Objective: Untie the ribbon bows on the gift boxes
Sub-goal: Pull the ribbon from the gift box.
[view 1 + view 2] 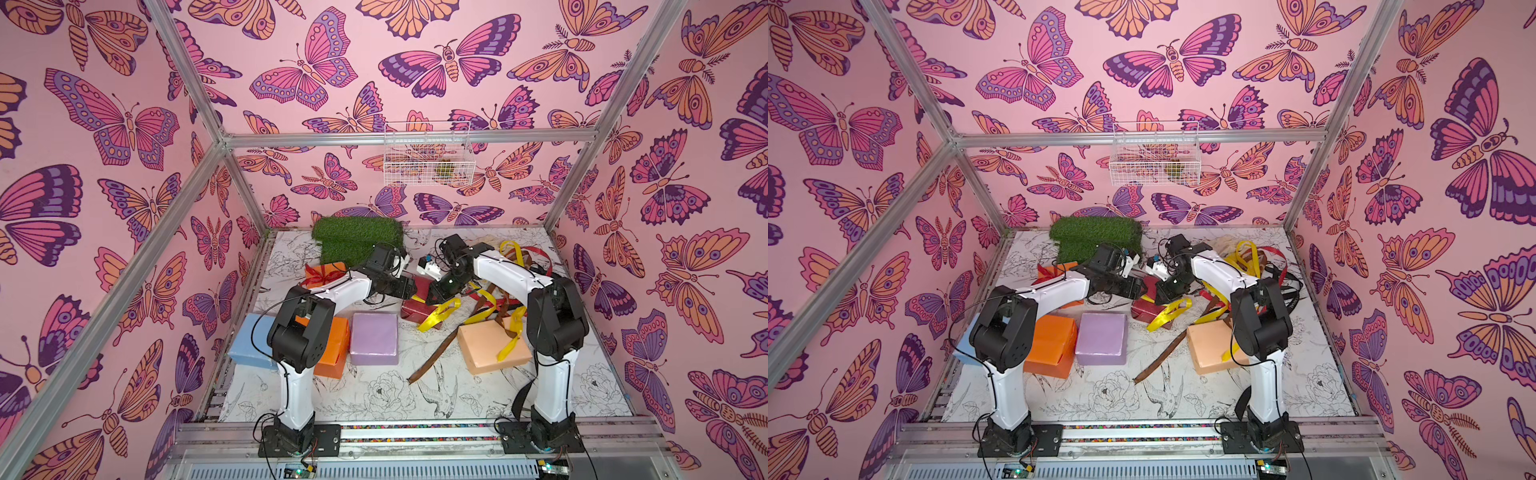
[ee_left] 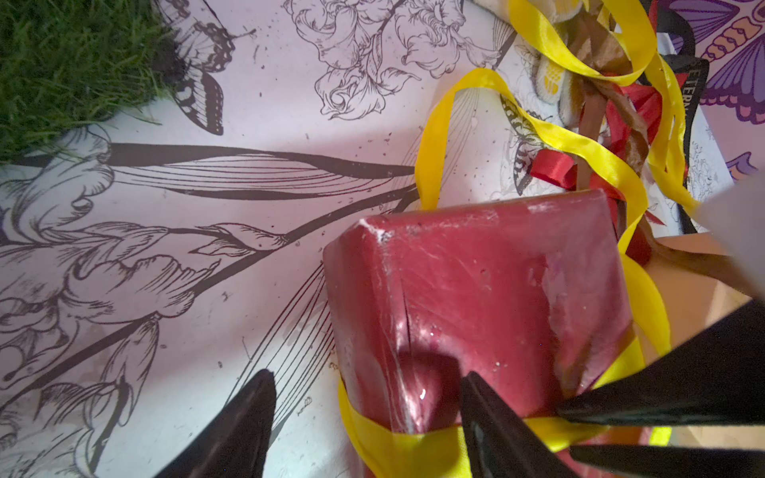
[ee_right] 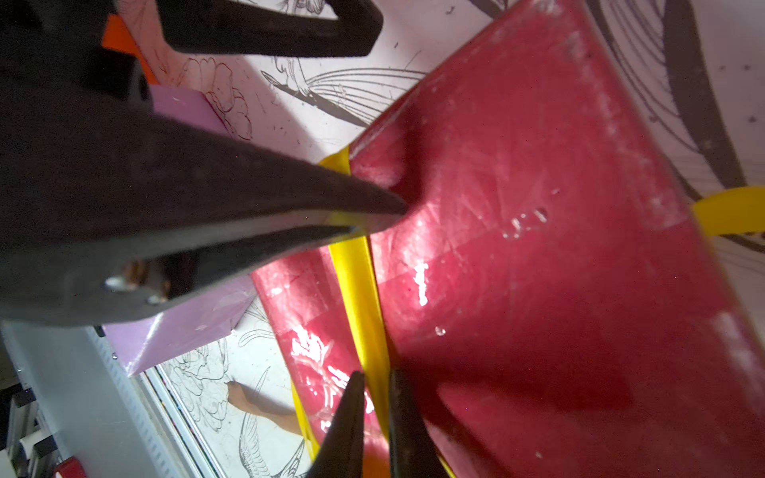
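The dark red gift box (image 1: 415, 311) (image 2: 496, 289) (image 3: 538, 248) lies mid-table with a yellow ribbon (image 1: 436, 313) (image 2: 405, 447) (image 3: 360, 289) wrapped around it and looped loosely beside it. My left gripper (image 1: 409, 286) (image 2: 368, 374) is open over the box's corner: one finger rests on the top face and the other hangs beside the box over the table. My right gripper (image 1: 432, 297) (image 3: 376, 374) is closing its jaws around the yellow ribbon at the box's edge. An orange box (image 1: 326, 274) at the back left carries a tied red bow.
A pale blue box (image 1: 249, 340), an orange box (image 1: 332, 345) and a lilac box (image 1: 374, 338) stand in front on the left. A peach box (image 1: 482, 353) with a yellow ribbon lies on the right, beside a brown ribbon (image 1: 432, 357). Loose ribbons (image 1: 523, 257) are heaped at the back right, and green turf (image 1: 357, 241) lies behind.
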Available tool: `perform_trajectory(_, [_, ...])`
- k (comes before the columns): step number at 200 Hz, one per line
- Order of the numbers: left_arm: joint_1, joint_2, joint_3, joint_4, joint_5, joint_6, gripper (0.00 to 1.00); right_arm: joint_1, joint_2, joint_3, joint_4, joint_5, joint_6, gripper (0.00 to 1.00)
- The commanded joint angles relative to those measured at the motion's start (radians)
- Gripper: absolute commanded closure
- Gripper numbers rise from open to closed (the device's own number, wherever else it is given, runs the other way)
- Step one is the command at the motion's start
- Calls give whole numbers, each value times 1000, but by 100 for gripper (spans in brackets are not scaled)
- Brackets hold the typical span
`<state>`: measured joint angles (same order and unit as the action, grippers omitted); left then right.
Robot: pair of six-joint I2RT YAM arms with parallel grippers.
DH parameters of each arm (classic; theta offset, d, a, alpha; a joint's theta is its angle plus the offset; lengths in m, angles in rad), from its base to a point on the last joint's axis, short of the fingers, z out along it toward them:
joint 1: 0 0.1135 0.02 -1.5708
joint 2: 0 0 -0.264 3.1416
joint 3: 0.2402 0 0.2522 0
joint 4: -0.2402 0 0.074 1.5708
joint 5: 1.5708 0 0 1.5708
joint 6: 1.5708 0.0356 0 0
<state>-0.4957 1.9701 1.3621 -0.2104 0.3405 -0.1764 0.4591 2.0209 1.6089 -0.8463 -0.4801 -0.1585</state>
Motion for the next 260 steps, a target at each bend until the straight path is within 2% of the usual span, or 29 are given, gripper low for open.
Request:
perform_trajectory(1, [6,-1,-6,-16,-2,0,27,17,-22,-29,-25,110,-16,85])
perform_trajectory(25, [6,-4,-6,-16,-4,-2,27,35,-26,-33,-22,148,-24,90])
perform_trajectory(81, [6,-13,-8,-15,-5,-3,27,41,-52,-49,3,139,-21,99])
perform_trajectory(114, [6,-27,-14,-16,-9,-4,27,31,-79,-57,45,58,11,100])
perform_trajectory(153, [6,-74,-31,-15,-27,-3,21,-16,-146,-99,163,-123,100,100])
perform_trajectory(177, [8,-109,-38,-16,-40,-3,18,-37,-167,-110,203,-189,132,100])
perform_trajectory(260, [8,-224,-89,-22,-25,11,17,-76,-224,-114,290,-259,221,100])
